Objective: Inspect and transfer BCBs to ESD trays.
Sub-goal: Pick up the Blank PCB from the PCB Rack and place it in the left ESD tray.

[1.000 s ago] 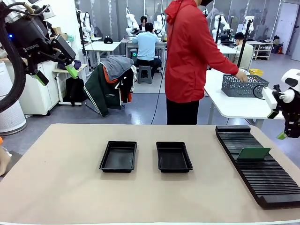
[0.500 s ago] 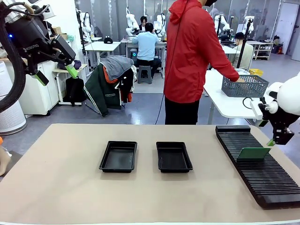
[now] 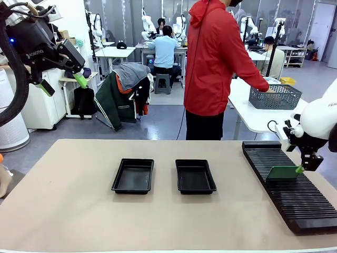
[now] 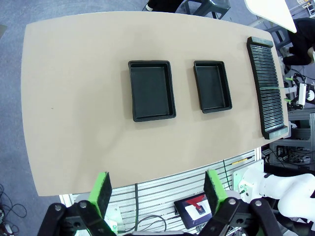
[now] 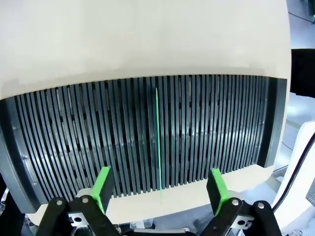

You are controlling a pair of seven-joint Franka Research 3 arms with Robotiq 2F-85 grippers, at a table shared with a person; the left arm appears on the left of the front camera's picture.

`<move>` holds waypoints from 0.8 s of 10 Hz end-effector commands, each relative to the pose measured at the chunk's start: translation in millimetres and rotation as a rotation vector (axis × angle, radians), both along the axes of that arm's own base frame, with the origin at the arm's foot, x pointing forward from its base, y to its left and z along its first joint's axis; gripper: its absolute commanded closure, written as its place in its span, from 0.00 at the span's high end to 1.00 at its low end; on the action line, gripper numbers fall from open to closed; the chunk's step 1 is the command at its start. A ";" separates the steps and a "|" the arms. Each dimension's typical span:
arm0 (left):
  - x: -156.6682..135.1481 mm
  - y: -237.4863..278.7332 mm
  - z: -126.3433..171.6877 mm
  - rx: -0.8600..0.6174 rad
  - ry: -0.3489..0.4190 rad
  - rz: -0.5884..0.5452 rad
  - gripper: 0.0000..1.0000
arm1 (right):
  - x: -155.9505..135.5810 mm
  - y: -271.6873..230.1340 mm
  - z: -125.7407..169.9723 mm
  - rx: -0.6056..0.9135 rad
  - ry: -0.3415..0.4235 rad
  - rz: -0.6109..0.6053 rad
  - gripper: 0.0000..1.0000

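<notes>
The right end effector (image 5: 160,183), wide open and empty, has dropped over the rack's (image 3: 295,205) upright BCB (image 3: 284,172), likely to grasp it; the left end effector (image 4: 158,184) hangs open, empty.

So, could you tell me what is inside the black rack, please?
One green BCB stands on edge in a rack slot. Its lower edge is hidden between the ribs.

— Entry one, left side?
— Left gripper (image 3: 63,84): held high at the table's left edge; tilted, fingers slanting down toward the middle; jaws spread wide; its green pads (image 4: 102,191) well apart.
— Entry two, right side?
— Right arm (image 3: 321,118): white, bent in low from the right; right gripper (image 3: 304,164): pointing down and a little inward; jaws wide; pads (image 5: 216,189) well apart.
</notes>
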State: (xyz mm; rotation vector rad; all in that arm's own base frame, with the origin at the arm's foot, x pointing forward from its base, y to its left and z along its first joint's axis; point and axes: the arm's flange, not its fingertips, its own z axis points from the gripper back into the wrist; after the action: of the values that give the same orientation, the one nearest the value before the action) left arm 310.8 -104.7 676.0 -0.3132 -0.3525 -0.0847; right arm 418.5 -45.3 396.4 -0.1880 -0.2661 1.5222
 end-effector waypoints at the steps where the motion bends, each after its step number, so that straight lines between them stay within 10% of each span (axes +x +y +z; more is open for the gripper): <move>1: 0.3 0.1 -0.4 -0.003 0.002 0.001 1.00 | 8.8 -8.9 -16.9 0.020 -0.021 0.026 1.00; 8: 0.3 0.1 -0.4 -0.003 0.002 0.001 1.00 | 34.6 -19.2 -40.6 0.040 0.003 -0.034 1.00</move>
State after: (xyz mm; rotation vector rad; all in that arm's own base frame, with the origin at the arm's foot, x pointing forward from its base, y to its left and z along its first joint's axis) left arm 310.8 -104.7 676.1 -0.3133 -0.3526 -0.0847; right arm 444.3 -58.2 359.5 -0.1548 -0.2685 1.4922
